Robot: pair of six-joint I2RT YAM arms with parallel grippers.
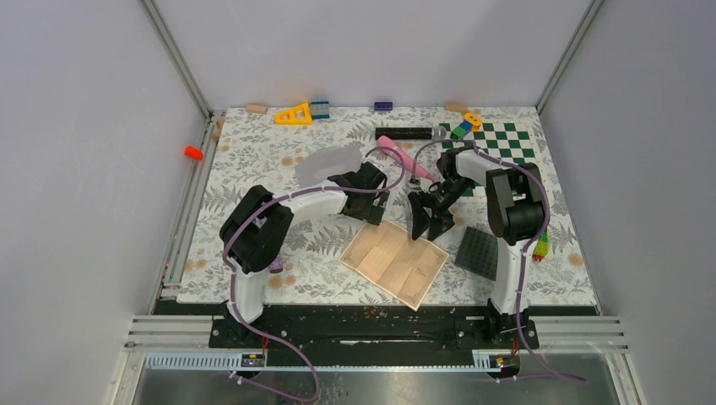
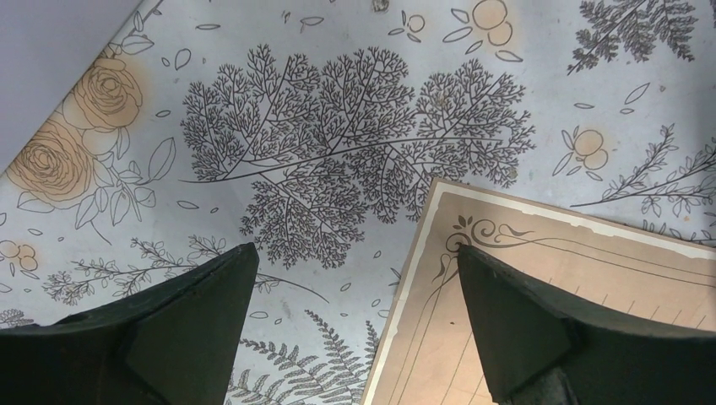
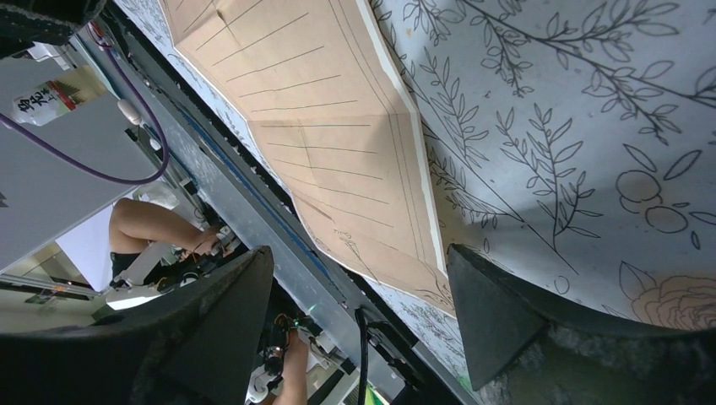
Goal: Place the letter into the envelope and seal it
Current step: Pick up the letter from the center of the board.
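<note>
Black fingertips of the left gripper (image 2: 355, 253) are seen closest in the left wrist view, spread wide with the fern-printed tablecloth (image 2: 355, 135) and the letter's corner between them. Nothing is held. One ornate corner of the letter (image 2: 549, 278) is shown just under the inner edge of the right-hand finger. Whether that finger is touching the paper cannot be told.

From above, the letter (image 1: 393, 263) is pictured lying flat and turned diamond-wise on the tablecloth (image 1: 253, 160), near the front edge and between the two arms. Fold creases are marked across it. The left gripper (image 1: 376, 211) is poised over the sheet's far corner. The right gripper (image 1: 429, 228) is held at the sheet's far right edge.

In the right wrist view, the right gripper (image 3: 359, 253) is likewise shown parted. Nothing is clasped. The letter (image 3: 329, 126), with its pale border, is seen running down between the two fingers.

The envelope (image 1: 328, 162) is seen further back, beside the left arm's wrist. It lies flat and apart from the letter, and its near edge is partly hidden by the arm.

A pink cylinder (image 1: 405, 158) is laid between the two grippers, toward the back. A green-and-white checkerboard (image 1: 498, 143) is placed at the far right. A dark studded plate (image 1: 477, 251) is set just right of the letter.
</note>
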